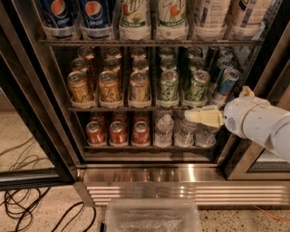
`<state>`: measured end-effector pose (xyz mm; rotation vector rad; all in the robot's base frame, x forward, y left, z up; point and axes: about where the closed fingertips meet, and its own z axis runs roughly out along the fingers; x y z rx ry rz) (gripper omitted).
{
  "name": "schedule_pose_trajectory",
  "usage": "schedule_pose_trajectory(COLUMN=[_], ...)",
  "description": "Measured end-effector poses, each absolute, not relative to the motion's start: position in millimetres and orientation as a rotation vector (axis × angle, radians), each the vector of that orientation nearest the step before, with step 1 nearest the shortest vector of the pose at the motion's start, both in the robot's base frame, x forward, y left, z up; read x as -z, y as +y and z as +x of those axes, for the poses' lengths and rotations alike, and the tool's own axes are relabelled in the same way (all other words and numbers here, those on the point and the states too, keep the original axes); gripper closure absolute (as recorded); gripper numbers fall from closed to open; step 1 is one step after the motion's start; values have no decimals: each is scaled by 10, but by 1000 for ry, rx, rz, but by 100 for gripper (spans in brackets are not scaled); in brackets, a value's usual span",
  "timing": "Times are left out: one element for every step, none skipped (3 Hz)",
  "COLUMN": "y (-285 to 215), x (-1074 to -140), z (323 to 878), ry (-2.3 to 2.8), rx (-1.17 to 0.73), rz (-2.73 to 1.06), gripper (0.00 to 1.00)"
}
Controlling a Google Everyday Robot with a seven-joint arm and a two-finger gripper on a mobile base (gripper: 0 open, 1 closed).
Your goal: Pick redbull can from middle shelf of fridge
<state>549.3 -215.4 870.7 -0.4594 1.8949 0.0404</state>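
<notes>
steel fridge (pixel 181 174) base, speckled floor (pixel 41 199) w/ cables (pixel 18 206); gripper (pixel 195 116) just below redbull can (pixel 226 84) at middle shelf (pixel 122 108) front, state unclear

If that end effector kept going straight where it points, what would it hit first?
The end effector points left, just below the middle shelf. Likely first: the top of the nearest water bottle, though it may pass in front of it; depth is unclear.

Hand (pixel 202 117) below middle shelf (pixel 136 108) hides water bottle (pixel 206 134), Pepsi bottles (pixel 58 13) cropped
</notes>
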Motion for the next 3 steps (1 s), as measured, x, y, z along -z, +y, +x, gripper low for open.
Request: schedule_pose_trajectory(y=[-2243, -2352, -2423], x=[-8670, -8600, -8533], z=[5599, 5679, 5774], ry=[1874, 1854, 1834], rx=[16, 72, 104], rz=[-436, -409, -376], gripper=[0, 0, 0])
